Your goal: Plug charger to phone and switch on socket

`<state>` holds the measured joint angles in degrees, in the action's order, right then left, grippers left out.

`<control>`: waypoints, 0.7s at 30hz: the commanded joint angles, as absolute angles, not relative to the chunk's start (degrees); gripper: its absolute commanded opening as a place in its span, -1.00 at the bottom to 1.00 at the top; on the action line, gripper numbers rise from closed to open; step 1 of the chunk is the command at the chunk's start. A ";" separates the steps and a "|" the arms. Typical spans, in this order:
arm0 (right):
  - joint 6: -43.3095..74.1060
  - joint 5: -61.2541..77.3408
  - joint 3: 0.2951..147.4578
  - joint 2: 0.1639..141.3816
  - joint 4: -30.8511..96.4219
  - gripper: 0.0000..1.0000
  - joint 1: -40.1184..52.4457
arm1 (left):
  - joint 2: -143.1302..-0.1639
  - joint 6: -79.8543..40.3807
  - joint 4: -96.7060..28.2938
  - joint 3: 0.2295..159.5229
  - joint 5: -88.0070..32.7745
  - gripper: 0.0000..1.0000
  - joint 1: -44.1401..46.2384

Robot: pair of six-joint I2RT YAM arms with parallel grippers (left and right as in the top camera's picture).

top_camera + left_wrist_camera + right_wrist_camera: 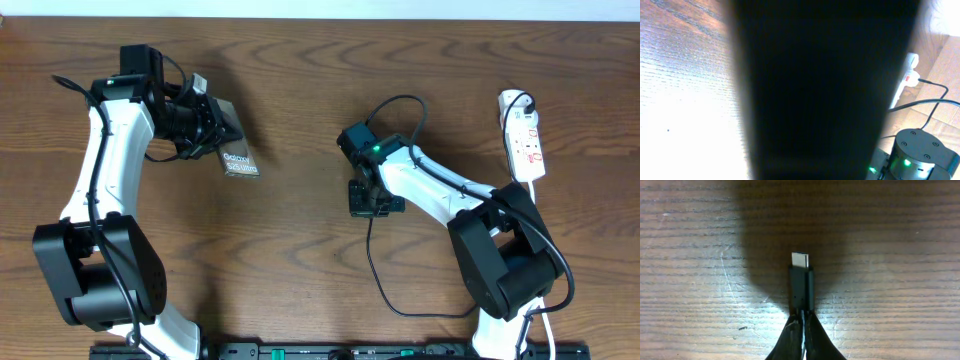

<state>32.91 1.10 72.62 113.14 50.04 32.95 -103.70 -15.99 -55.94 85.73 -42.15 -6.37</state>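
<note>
— Right fingers [370, 205] sat mid-tabletop [300, 260] in the overhead view, closed over something too small to make out from above. Over at the far left, the left fingers [208, 122] were clamped on the middle of the phone [238, 155], which looked tilted, lettering showing.

— And the charger [372, 255]?

— Its black cable ran out from under the right fingers toward the near edge, then curved off to the right arm's base. The socket [525, 135] lay along the far right side, close to the right arm, with a black plug in its far end.

— What did the left wrist add?

— Nothing about its own fingers, which were out of sight. The phone [820, 90] filled the middle as a dark blur, hard against the lens. Past it the socket [908, 75] showed a red mark, but I couldn't tell whether the switch was on.

— Right wrist?

— That settled what the overhead view hid. The fingers [792, 332] were pinched tight on the black connector body, with the metal tip [800, 260] poking out ahead. Whether it lay on the wood or just above it, I couldn't say.

— So which step?

— Connector gripped, phone gripped, nothing mated. As I judged it, the next move called for bringing the tip and the phone together, squared to the port, which no view showed. The socket switch would come after that.
</note>
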 commanded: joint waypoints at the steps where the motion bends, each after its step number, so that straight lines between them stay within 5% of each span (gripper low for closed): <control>1: 30.37 3.57 71.24 112.36 49.84 -0.98 32.42 | -101.62 -14.57 -55.88 86.02 -44.69 -0.85 -6.57; 14: -1.89 54.72 71.20 93.25 41.78 -0.97 27.05 | -99.74 12.40 -55.02 86.02 -89.89 -0.85 -6.57; 21: -13.96 75.77 71.05 93.30 40.42 -0.98 27.07 | -99.63 21.65 -62.04 85.97 -90.02 -0.85 -6.46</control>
